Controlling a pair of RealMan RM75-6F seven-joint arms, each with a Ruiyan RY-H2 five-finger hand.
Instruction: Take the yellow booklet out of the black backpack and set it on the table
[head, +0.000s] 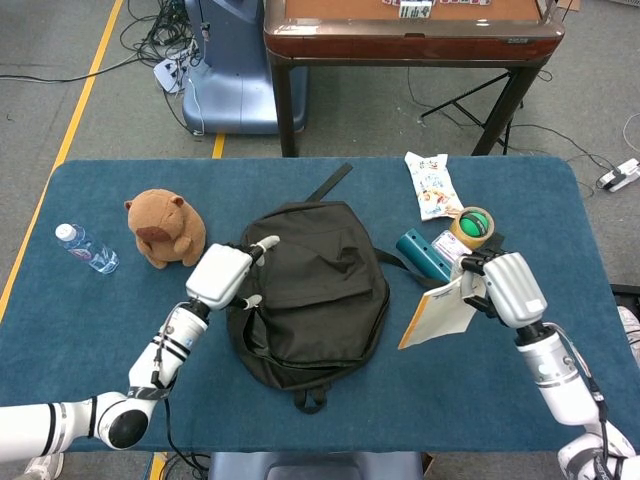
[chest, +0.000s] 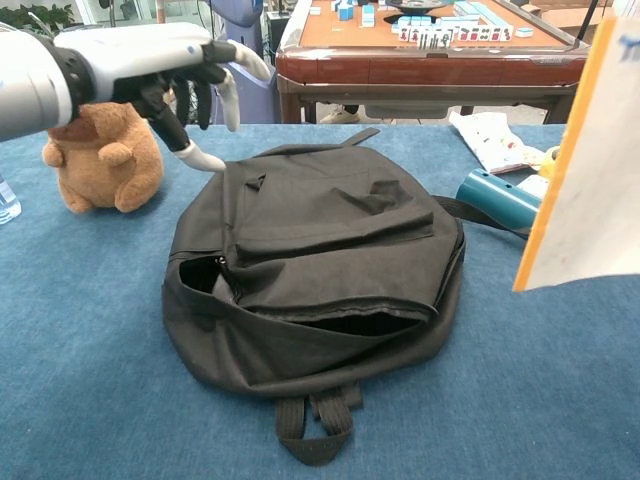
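The table (head: 100, 330) is carrying all the items except the booklet on its blue cloth. The black backpack (head: 315, 285) is lying flat at the middle of the table, its flap sagging over a narrow opening on the near side. The right hand (head: 505, 285) is gripping the yellow booklet (head: 435, 315) by its upper corner, fingers curled around it; the booklet is hanging tilted above the table, to the right of the backpack and fully outside it. In the chest view only the booklet (chest: 585, 180) is showing at the right edge. The left hand (head: 222, 273) is hovering at the backpack's left edge with fingers spread, holding nothing. A stuffed toy (head: 165, 228) is sitting left of the backpack. A teal tube (head: 422, 253), a snack packet (head: 432, 185), a tape roll (head: 474, 226) and a water bottle (head: 85, 248) are lying farther out.
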